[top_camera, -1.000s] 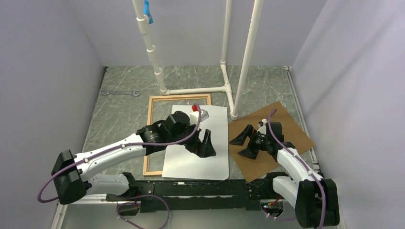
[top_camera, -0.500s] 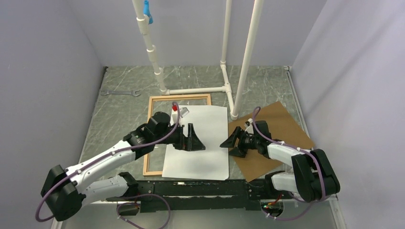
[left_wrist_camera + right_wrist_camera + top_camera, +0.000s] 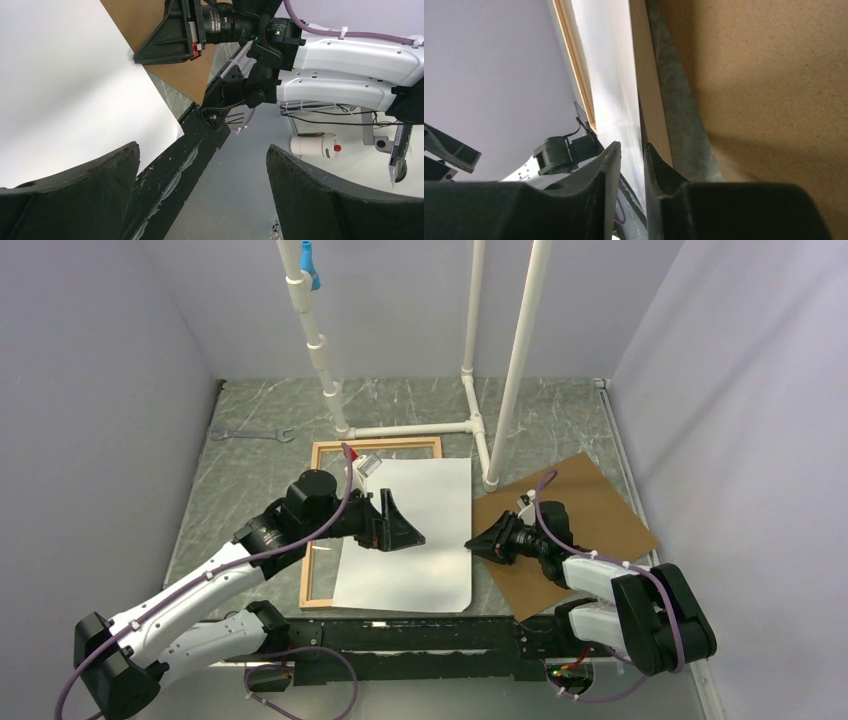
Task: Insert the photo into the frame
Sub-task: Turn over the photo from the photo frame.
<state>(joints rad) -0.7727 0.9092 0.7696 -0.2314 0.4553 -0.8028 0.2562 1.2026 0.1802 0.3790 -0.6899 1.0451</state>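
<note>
The photo (image 3: 415, 540) lies white back up across the right part of the frame (image 3: 378, 446), hiding the frame's right strip. My left gripper (image 3: 405, 525) hovers open above the photo's left half; in the left wrist view its jaws (image 3: 202, 147) stand wide with nothing between them, the photo (image 3: 60, 75) to their left. My right gripper (image 3: 476, 543) lies low at the photo's right edge. In the right wrist view the right gripper (image 3: 631, 145) has its jaws almost together around that edge of the photo (image 3: 609, 75), beside a frame strip (image 3: 649, 100).
A brown backing panel (image 3: 585, 525) lies under the right arm, right of the photo. A white pipe structure (image 3: 415, 428) stands just behind the frame. A wrench (image 3: 250, 435) lies at the back left. Walls close in the table on three sides.
My right gripper slid left to the photo's right edge and closed from wide to nearly together. The left gripper drew back to the left, still open. The photo shifted slightly left.
</note>
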